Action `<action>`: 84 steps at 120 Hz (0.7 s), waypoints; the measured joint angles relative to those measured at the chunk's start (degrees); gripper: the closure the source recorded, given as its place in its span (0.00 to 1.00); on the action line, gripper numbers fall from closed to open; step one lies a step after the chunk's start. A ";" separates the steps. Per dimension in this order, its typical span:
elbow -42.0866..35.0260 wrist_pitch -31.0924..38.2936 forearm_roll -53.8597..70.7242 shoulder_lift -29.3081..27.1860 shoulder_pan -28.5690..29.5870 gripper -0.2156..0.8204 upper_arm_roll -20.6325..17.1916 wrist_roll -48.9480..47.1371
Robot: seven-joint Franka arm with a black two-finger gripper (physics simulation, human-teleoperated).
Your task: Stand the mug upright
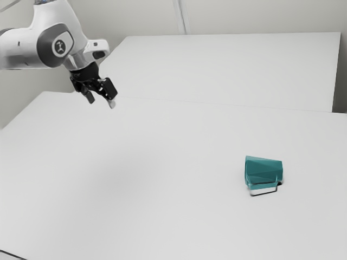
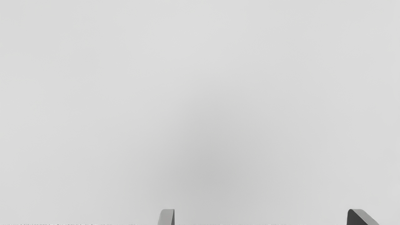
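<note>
Wide open, the black gripper [image 1: 101,102] hangs in the air, up high and well apart from the mug, off toward the exterior view's left of it. It has hold of nothing. In the wrist view I see its two fingers [image 2: 167,217] standing far from each other, with a big gap between them. The white and gray arm [image 1: 50,46] is joined to the gripper, even more toward the exterior view's left of the mug.

A soft gray shadow [image 1: 116,170] lies on the white table [image 1: 179,216], toward the exterior view's left of the mug. The same table is under the mug too.

Next comes the mug [image 1: 264,169]. It is blue-green, and it is lying down on its side on the table. Its bigger end points toward the exterior view's left. Its handle [image 1: 264,193] is a thin loop with a dark edge, on the mug's side that faces the exterior camera.

Past the mug, at the back, is a big flat white shape [image 1: 233,65]. Behind that is a pale wall [image 1: 260,13].
</note>
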 joint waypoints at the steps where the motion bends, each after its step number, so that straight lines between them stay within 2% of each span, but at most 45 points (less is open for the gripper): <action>1: -0.42 0.00 -0.10 -0.30 -0.11 0.21 0.02 -0.10; 16: -9.94 1.51 -2.78 -6.46 -3.36 0.21 2.43 -1.66; 36: -17.56 4.92 -9.46 -8.87 -4.53 0.21 2.42 -3.36; 64: -24.27 11.97 -15.24 -9.20 -10.26 0.21 2.78 -5.79; 84: -25.01 15.73 -19.06 -6.11 -14.01 0.21 3.10 -7.26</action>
